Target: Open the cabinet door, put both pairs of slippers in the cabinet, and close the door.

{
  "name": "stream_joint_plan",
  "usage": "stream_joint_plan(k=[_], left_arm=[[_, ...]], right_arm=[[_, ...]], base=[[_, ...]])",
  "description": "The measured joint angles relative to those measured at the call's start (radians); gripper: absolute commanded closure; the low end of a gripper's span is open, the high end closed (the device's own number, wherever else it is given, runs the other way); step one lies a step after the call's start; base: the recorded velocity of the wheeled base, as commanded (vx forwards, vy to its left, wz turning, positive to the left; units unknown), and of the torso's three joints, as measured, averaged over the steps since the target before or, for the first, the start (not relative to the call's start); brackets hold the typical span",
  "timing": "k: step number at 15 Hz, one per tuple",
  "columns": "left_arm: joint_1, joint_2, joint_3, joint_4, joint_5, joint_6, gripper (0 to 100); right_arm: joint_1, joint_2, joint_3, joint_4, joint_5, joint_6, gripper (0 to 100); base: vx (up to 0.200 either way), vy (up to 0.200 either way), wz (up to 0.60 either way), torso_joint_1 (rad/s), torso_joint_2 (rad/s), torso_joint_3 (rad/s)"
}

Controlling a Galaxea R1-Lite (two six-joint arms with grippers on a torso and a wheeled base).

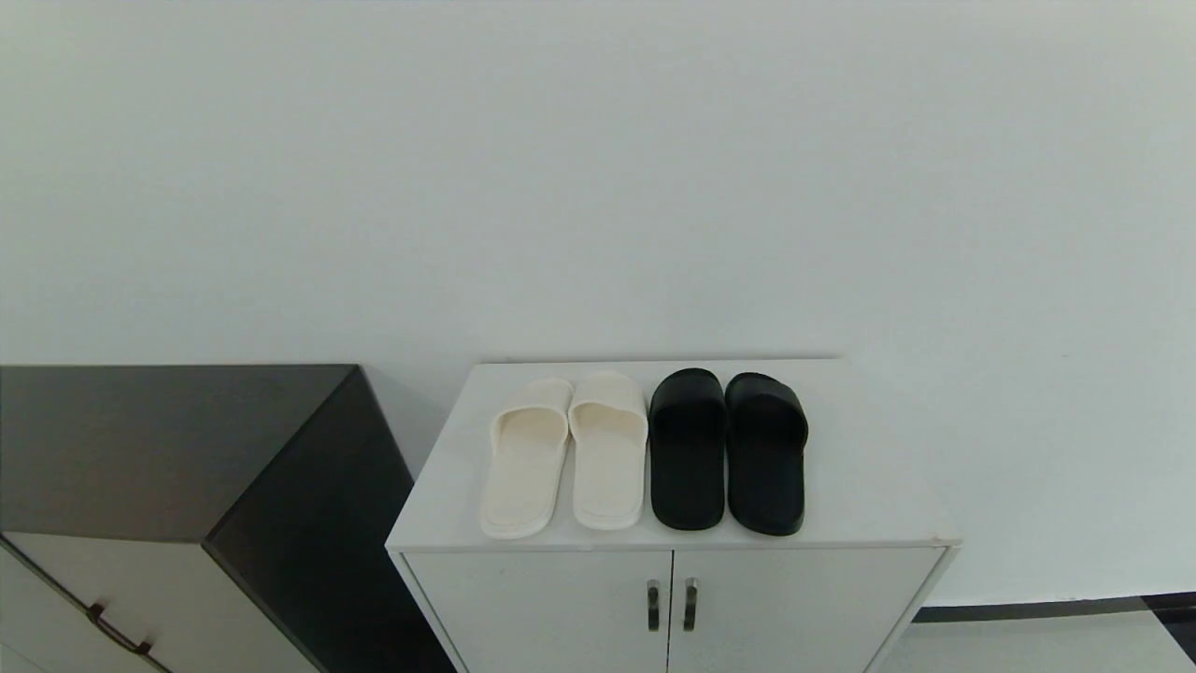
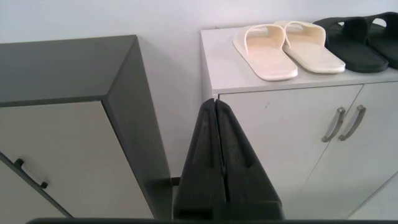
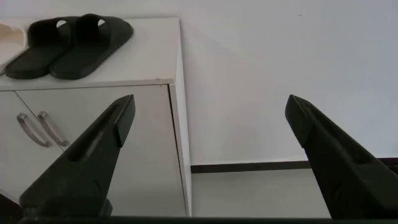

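a white cabinet (image 1: 860,486) stands against a plain pale wall (image 1: 598,187), a little right of the middle of the scene. both pairs of slippers lie on its top. the cream slippers (image 1: 551,458) are on the left half and the black slippers (image 1: 710,458) on the right half, all four side by side in one row. the inner cream slipper is just beside the inner black one. their toes and straps point to the far wall and their heels lie near the front edge of the top. each slipper lies flat on its sole.

the cabinet is shut. its left door (image 1: 542,608) and right door (image 1: 804,598) meet at the middle, and two upright metal handles (image 1: 652,604) sit close together on either side of that seam.

the left gripper (image 2: 216,102) has its claw pressed narrow, the two dark fingers flat against each other with nothing between them. it hangs in front of the cabinet's left front corner, below the level of the top and apart from the doors. the right gripper (image 3: 209,102) has its claw spread wide and holds nothing. it sits off the cabinet's right front corner, with the right door and the wall beyond it.

to the left of the white cabinet stands a dark cabinet (image 1: 168,449), a narrow gap between them. it has a pale drawer front (image 1: 56,598) with a dark pull (image 1: 117,634). at the far right, a dark skirting strip (image 1: 1056,609) runs along the foot of the wall above a pale floor (image 1: 1028,645).
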Motion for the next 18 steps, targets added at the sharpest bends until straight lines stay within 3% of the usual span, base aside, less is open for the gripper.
stream_joint_plan(k=[2, 4, 6, 8, 11, 14, 18], left_arm=[[0.0, 0.0, 0.0, 0.0, 0.001, 0.006, 100], [0.0, 0.0, 0.0, 0.0, 0.004, 0.006, 100], [0.0, 0.0, 0.0, -0.001, 0.002, 0.004, 100], [0.0, 0.0, 0.0, -0.001, 0.001, 0.004, 100], [0.0, 0.0, 0.0, 0.0, 0.0, 0.003, 100], [0.0, 0.0, 0.0, 0.0, -0.001, 0.002, 100], [0.0, 0.0, 0.0, 0.0, -0.004, 0.009, 100]], right_arm=[[0.0, 0.001, -0.014, -0.013, -0.017, 0.013, 0], [-0.002, 0.024, -0.142, 0.001, -0.022, 0.063, 0], [-0.003, 0.099, -0.283, 0.065, 0.04, 0.083, 0], [-0.002, 0.211, -0.317, 0.076, 0.126, 0.094, 0], [0.02, 0.442, -0.317, -0.076, 0.192, 0.13, 0], [0.145, 0.718, -0.338, -0.255, 0.151, 0.199, 0], [0.412, 0.99, -0.439, -0.322, 0.009, 0.256, 0]], base=[[0.0, 0.0, 0.0, 0.0, 0.0, 0.0], [0.0, 0.0, 0.0, 0.0, 0.0, 0.0], [0.0, 0.0, 0.0, 0.0, 0.0, 0.0], [0.0, 0.0, 0.0, 0.0, 0.0, 0.0], [0.0, 0.0, 0.0, 0.0, 0.0, 0.0], [0.0, 0.0, 0.0, 0.0, 0.0, 0.0], [0.0, 0.0, 0.0, 0.0, 0.0, 0.0]])
